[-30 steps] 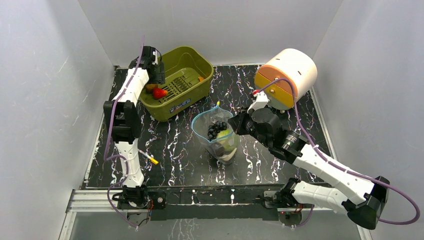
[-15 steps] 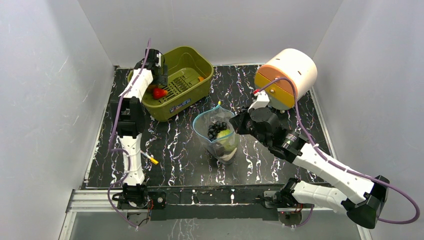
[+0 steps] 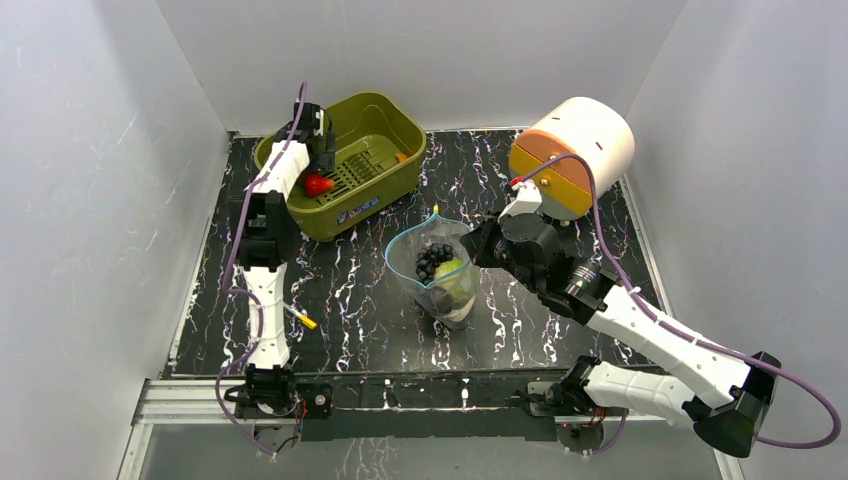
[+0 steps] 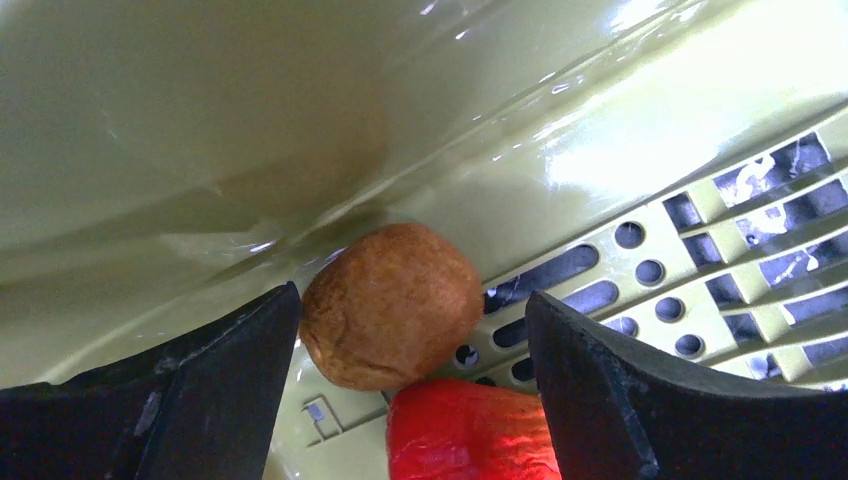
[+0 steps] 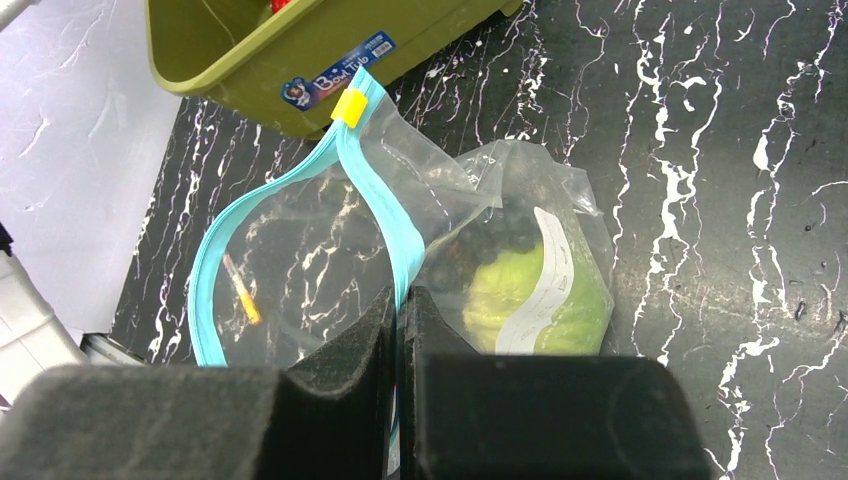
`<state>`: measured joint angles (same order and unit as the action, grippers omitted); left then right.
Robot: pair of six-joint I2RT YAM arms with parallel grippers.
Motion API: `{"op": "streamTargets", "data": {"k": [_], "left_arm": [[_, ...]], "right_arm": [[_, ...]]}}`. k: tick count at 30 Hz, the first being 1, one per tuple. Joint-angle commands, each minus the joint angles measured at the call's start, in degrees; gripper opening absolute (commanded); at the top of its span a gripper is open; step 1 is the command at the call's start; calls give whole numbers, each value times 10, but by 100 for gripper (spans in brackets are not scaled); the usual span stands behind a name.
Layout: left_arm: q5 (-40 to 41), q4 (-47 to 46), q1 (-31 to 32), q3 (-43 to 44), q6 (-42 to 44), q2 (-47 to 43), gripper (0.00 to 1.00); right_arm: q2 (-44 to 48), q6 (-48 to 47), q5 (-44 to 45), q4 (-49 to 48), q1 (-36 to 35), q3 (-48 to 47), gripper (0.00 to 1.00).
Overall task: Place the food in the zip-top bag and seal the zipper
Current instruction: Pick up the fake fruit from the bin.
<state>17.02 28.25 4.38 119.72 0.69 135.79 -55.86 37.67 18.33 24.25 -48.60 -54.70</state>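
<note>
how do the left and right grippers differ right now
The left gripper is open; the right gripper is shut. The left one reaches into the olive bin, its jaws either side of a round brown food piece without clamping it. The right one pinches the teal zipper of the zip-top bag, whose mouth stands open. Both have black fingers.

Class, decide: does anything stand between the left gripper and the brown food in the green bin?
Nothing visible: the brown food lies between the open fingers of the left gripper. A red piece lies right beside it.
</note>
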Motion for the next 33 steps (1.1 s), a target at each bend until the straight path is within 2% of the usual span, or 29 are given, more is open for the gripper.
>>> {"op": "streamTargets", "data": {"k": [1, 5, 15, 23, 33], "left_arm": [[-9, -9, -5, 24, 8, 18, 79], [-16, -1, -4, 29, 8, 26, 73], [-59, -18, -5, -10, 5, -24, 36], [-100, -16, -5, -16, -21, -83, 27], [-161, 12, -5, -30, -59, -135, 22]], "right_arm": [[3, 11, 14, -27, 2, -26, 0], [0, 13, 12, -28, 2, -26, 0], [11, 21, 16, -20, 1, -21, 0], [19, 46, 11, -7, 2, -10, 0], [25, 54, 10, 24, 2, -10, 0]]}}
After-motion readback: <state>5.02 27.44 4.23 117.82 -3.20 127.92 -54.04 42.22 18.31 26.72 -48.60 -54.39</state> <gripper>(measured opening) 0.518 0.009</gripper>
